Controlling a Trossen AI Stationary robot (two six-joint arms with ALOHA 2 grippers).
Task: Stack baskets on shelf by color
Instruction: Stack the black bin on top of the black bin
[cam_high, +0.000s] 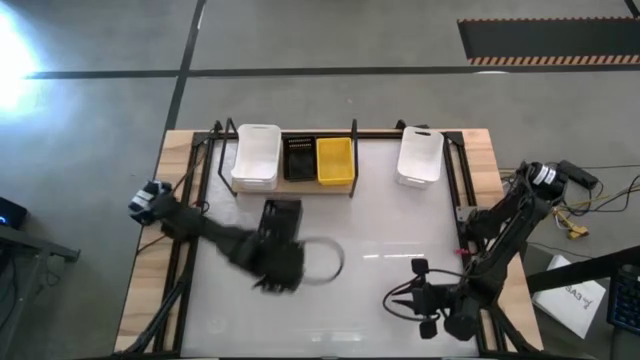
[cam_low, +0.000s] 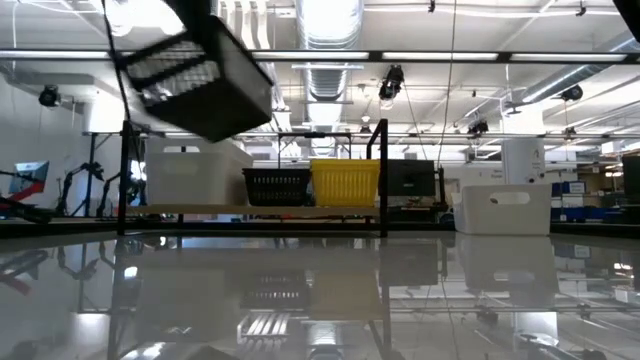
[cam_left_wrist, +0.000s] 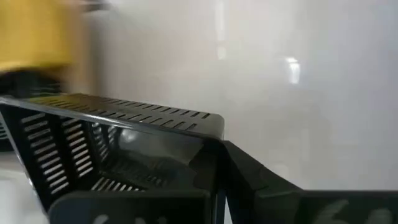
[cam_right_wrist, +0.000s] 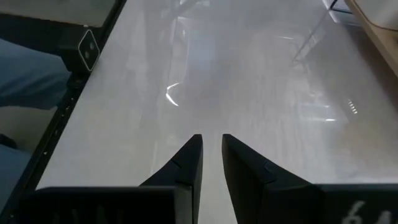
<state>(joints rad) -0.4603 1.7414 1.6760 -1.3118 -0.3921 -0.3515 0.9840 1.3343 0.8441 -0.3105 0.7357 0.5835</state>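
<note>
On the shelf (cam_high: 292, 188) at the table's far edge, a white basket (cam_high: 255, 155), a black basket (cam_high: 299, 158) and a yellow basket (cam_high: 335, 160) rest on their bottoms side by side. Another white basket (cam_high: 420, 155) stands on the tabletop to the shelf's right. My left gripper (cam_high: 279, 240) is shut on a second black basket (cam_high: 281, 218), held over the table's middle left; in the low view that basket (cam_low: 195, 75) is high above the tabletop. My right gripper (cam_right_wrist: 211, 144) hovers near the front right (cam_high: 398, 300), fingers a narrow gap apart with nothing between them. My left gripper grips the black basket by an upright wall at a corner (cam_left_wrist: 212, 144), with one finger (cam_left_wrist: 261, 186) against the wall's outer face; the other finger is hidden by the basket. The fingers slant down from the near left. The basket is lifted clear and tilted, reaching toward the shelf.
Black wire frames run along the table's left side (cam_high: 190, 250) and right side (cam_high: 462, 200). Cables (cam_high: 585, 205) lie beside the right arm's base. Blue cloth (cam_right_wrist: 31, 81) shows just past the table's edge in the right wrist view. Bare tabletop lies between the two grippers.
</note>
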